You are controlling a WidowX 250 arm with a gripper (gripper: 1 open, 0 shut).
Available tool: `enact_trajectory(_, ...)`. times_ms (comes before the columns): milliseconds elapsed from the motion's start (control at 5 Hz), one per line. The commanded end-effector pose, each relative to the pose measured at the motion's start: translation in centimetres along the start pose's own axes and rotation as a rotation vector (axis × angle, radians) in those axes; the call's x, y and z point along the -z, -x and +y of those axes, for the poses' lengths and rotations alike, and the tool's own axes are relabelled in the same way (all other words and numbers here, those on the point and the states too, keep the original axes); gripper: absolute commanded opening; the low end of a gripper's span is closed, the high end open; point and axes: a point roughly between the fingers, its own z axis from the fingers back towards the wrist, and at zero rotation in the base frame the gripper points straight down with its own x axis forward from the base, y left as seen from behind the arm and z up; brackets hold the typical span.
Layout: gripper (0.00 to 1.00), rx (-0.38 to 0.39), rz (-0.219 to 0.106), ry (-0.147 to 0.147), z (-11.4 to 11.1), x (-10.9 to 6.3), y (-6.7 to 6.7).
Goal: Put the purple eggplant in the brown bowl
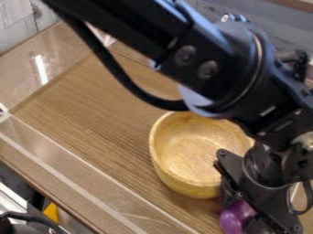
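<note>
1. The purple eggplant (pixel 235 216) sits at the bottom right of the view, just outside the brown bowl (pixel 199 155), close against the near right part of its rim.
2. Only part of the eggplant shows: a glossy purple-magenta lump, with the rest covered by the black hand of the arm.
3. The fingers (pixel 253 205) point down onto the eggplant and are clamped on it; their tips are hard to tell apart against the dark hand.
4. The eggplant is low, at about the level of the table (pixel 86 119); whether it touches the wood cannot be told.
5. The bowl stands upright on the table, its pale grainy inside open to view with nothing in it.
6. The black arm (pixel 171 50) runs from the upper left across the picture and hides the far right part of the bowl's rim.
7. A clear wall (pixel 49 151) edges the table along the left and front.
</note>
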Motion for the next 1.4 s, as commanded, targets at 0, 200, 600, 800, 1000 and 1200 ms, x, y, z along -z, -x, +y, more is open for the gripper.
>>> enact_trajectory(0, 0.0, -0.018, 0.012, -0.011, 0.65, 0.31, 0.08)
enact_trajectory(200, 0.0, -0.02, 0.014, -0.014, 0.68, 0.35, 0.12)
enact_trajectory(600, 0.0, -0.024, 0.019, -0.017, 0.75, 0.35, 0.21)
enact_trajectory(800, 0.0, -0.026, 0.021, -0.019, 0.79, 0.32, 0.25)
enact_trajectory(1000, 0.0, -0.028, 0.024, -0.021, 0.83, 0.31, 0.29)
enact_trajectory(1200, 0.0, -0.03, 0.026, -0.023, 0.87, 0.29, 0.34)
